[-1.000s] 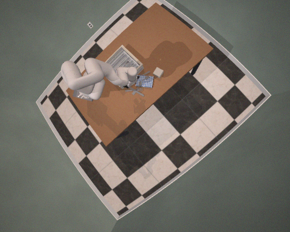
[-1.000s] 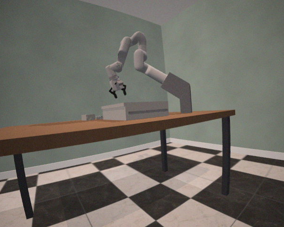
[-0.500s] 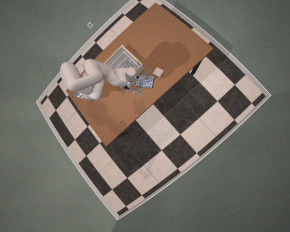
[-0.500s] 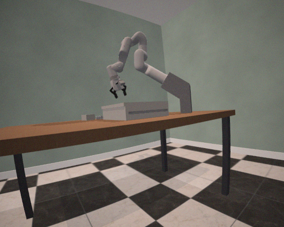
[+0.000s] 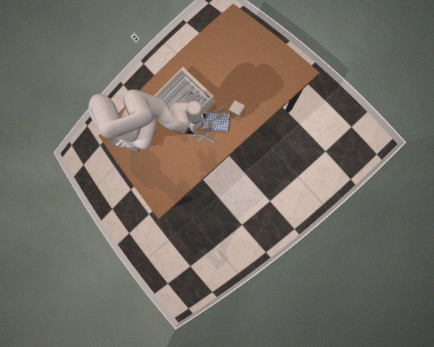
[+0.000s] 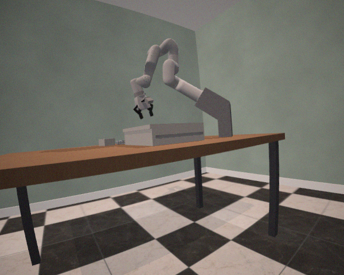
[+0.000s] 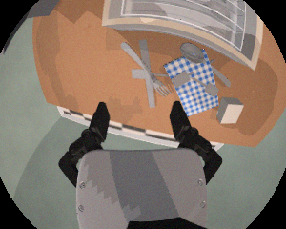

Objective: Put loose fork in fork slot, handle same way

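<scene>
Jaws spread to full width, nothing between them; the black fingertips hang high over the desk (image 7: 86, 71), well above the cutlery, as the exterior view confirms (image 6: 143, 112). Task status: early, nothing grasped and nothing stowed. In the wrist view, just past the fingertips, a small heap of grey cutlery (image 7: 146, 72) lies on the bare desk with pieces crossing each other; the loose fork (image 7: 157, 84) appears to be the piece whose tined end points toward the blue checked cloth (image 7: 193, 83), though at this resolution I cannot be certain which piece is which. More utensils, one with a round bowl like a spoon (image 7: 193, 52), rest on the cloth. A small pale box (image 7: 230, 111) sits just beside the cloth's near right corner. Beyond all that, the tray (image 7: 133, 25) with long slots holding grey cutlery; which slot has the forks, and which way their handles run, is too blurred to tell. Left to do, by my judgement: descend, pick the fork out of the heap, carry it over the tray wall, lay it flat, release. Room: open air above the heap; the desk's near edge (image 7: 118, 126) runs close under the fingertips, so there is little margin on that side. The tray wall stands near the heap on the far side and the cloth crowds one flank.
</scene>
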You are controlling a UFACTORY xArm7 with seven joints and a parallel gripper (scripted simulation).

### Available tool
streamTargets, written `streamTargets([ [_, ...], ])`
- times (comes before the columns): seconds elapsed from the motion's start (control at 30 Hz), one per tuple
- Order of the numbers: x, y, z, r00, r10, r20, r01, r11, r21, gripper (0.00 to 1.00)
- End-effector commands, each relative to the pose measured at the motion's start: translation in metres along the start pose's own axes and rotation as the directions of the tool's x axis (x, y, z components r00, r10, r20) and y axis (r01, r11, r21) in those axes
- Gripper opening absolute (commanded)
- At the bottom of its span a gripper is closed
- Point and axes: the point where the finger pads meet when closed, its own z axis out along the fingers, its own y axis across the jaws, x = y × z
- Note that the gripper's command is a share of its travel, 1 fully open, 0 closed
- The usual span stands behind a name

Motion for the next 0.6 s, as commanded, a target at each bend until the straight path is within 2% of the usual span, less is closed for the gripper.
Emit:
streamTargets([
  [0.0,-0.0004,-0.0014,0.0005,0.998,-0.060,0.015,0.060,0.998,-0.016,1.00],
  [0.23,-0.0004,-0.0014,0.0005,0.998,-0.060,0.015,0.060,0.998,-0.016,1.00],
  [0.27,-0.0006,-0.0034,0.0015,0.991,-0.127,0.034,0.128,0.991,-0.029,1.00],
  [0.57,-0.0006,-0.0034,0.0015,0.991,-0.127,0.034,0.128,0.991,-0.029,1.00],
])
